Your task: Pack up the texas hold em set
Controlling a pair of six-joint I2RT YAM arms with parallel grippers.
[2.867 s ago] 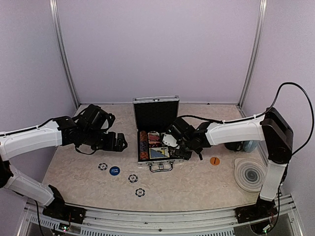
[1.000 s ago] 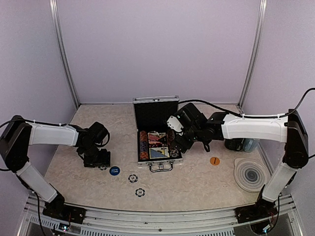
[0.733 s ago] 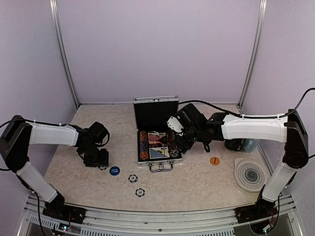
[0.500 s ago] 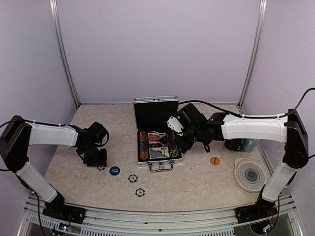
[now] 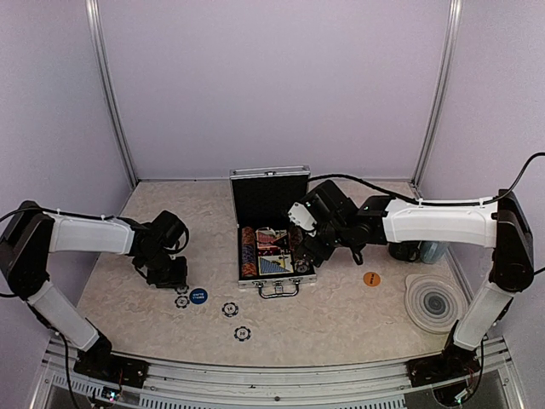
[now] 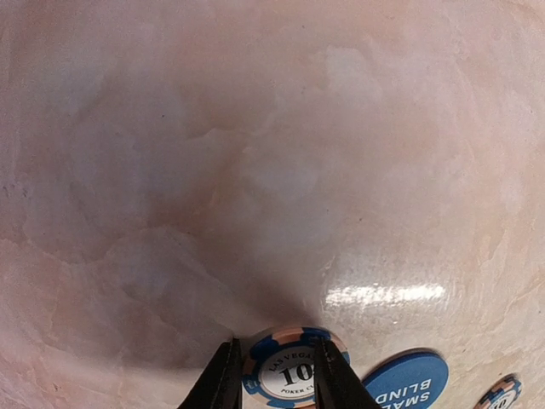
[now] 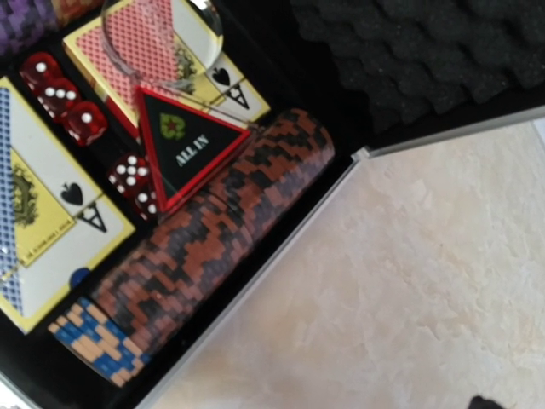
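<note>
Case (image 5: 294,279): mid-table, open, ribbed silver shell. Its lid (image 5: 269,196) stands upright at the back, lined with black egg-crate foam (image 7: 409,60).

Tray contents, from the right wrist view:
- red-backed deck (image 7: 92,44) with a clear round disc (image 7: 162,43) lying on it
- blue-backed deck (image 7: 51,239) beside it
- red translucent dice (image 7: 64,106) between the decks
- black triangle (image 7: 186,149), red-edged, lettered "ALL IN", resting partly on the red deck and partly on the chip row
- row of red/black chips (image 7: 221,221) on edge along the tray wall, ending in a few blue-and-tan chips (image 7: 89,341)

Loose pieces on the table (image 5: 341,324):
- Left of the case: blue-and-tan 10 chip (image 6: 285,373), with the blue "SMALL BLIND" button (image 6: 407,385) just beside it.
- Toward the front edge: two further chips (image 5: 230,309), (image 5: 242,333).
- Right of the case: orange button (image 5: 371,279).

Left gripper (image 6: 274,349): low over the table, fingers (image 6: 223,383) drawn narrow, one on each side of the 10 chip. Whether they are actually pinching it I cannot tell.

Right gripper (image 5: 302,247): above the right side of the tray, spread wide. Its wrist view shows nothing between the fingers.

Far right: ringed grey coaster (image 5: 433,300), with mugs (image 5: 417,252) behind it.
</note>
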